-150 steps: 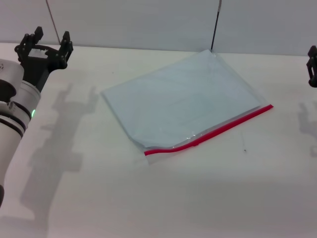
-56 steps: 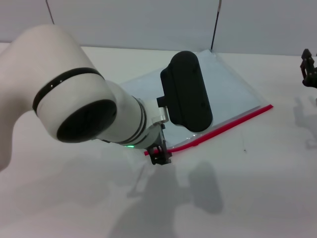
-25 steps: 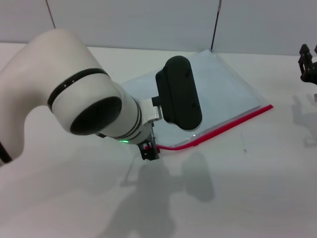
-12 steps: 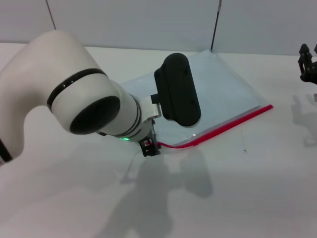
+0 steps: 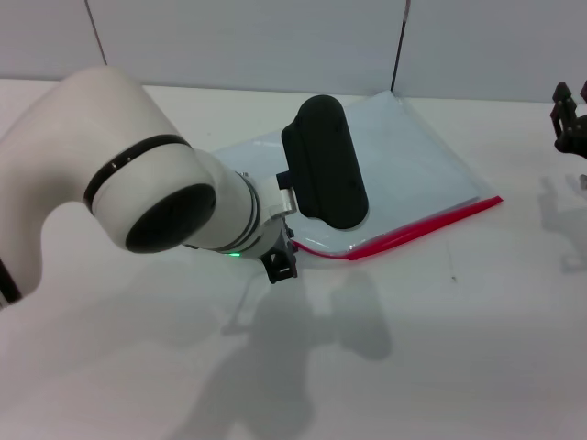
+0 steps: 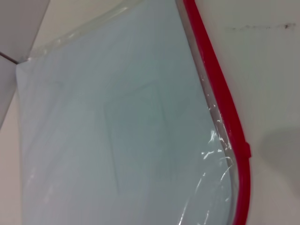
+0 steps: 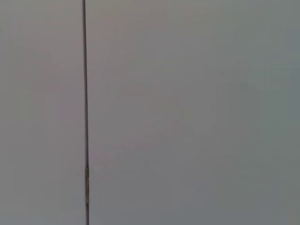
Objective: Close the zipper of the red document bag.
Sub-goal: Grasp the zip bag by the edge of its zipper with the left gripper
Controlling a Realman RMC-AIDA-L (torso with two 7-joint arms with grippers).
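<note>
The red document bag (image 5: pixel 413 170) lies flat on the white table, a pale-blue translucent pouch. Its zipper (image 5: pixel 431 223) is the red strip along the edge nearest me. In the left wrist view the bag (image 6: pixel 117 131) fills the picture, with the zipper (image 6: pixel 220 103) curving along one side. My left gripper (image 5: pixel 280 263) is down at the zipper's left end, where the strip bends up off the table toward it. It is closing on that end, though the arm hides most of the fingers. My right gripper (image 5: pixel 569 115) hangs parked at the far right, open.
My bulky left arm (image 5: pixel 174 197) covers the bag's left part and the table beside it. A dark thin seam runs behind the bag in the grey wall. The right wrist view shows only wall.
My left arm swung in over the bag and lowered onto the zipper's left end. In the last half second that end rose and the strip shifted slightly away from me.
</note>
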